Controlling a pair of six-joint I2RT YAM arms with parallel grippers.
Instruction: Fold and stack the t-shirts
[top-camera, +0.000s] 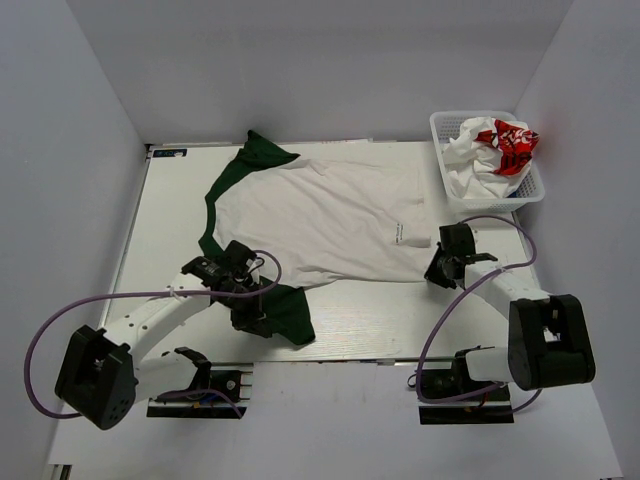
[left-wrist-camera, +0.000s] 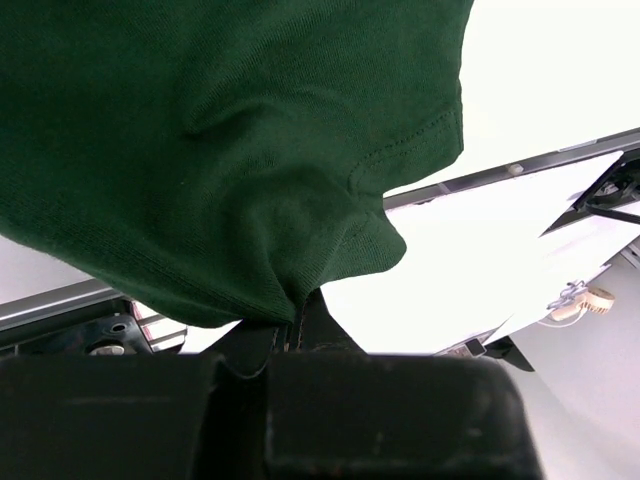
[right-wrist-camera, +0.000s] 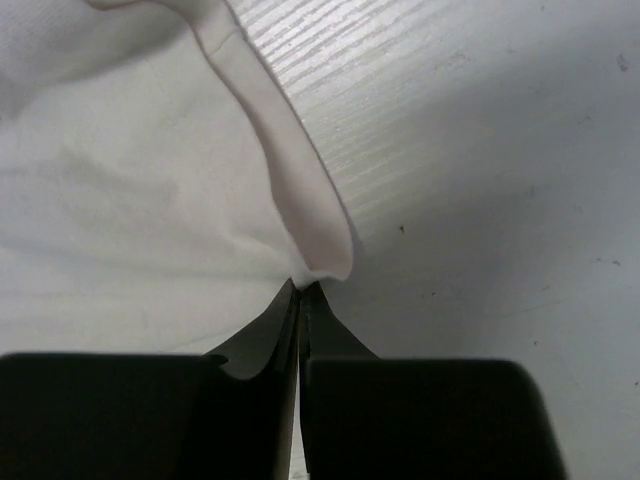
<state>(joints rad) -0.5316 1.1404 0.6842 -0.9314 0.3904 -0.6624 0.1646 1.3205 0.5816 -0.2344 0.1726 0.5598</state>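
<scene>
Overhead view: an off-white t-shirt (top-camera: 330, 220) with dark green sleeves lies spread across the middle of the table (top-camera: 180, 220), collar end to the left and hem to the right. The far sleeve (top-camera: 262, 152) points toward the far edge of the table. The near sleeve (top-camera: 288, 315) lies toward the near edge, left of centre. A small label (top-camera: 408, 232) shows on the cloth close to the hem.

The left gripper (top-camera: 252, 298) sits at the near sleeve. In the left wrist view its jaws are closed on a pinch of the green cloth (left-wrist-camera: 230, 160), which bunches upward from the fingertips of the left gripper (left-wrist-camera: 300, 318).

The right gripper (top-camera: 442, 262) sits at the near right corner of the hem. In the right wrist view its jaws are pressed together on the rolled edge of the off-white t-shirt (right-wrist-camera: 120, 200), with the cloth rising to the left from the tips of the right gripper (right-wrist-camera: 303, 290) and bare table (right-wrist-camera: 480, 150) to the right.

A white basket (top-camera: 440, 125) stands at the far right corner of the table, just beyond the hem, apart from the spread shirt. A crumpled white t-shirt with red print (top-camera: 495, 148) lies heaped in it, rising above the rim.
</scene>
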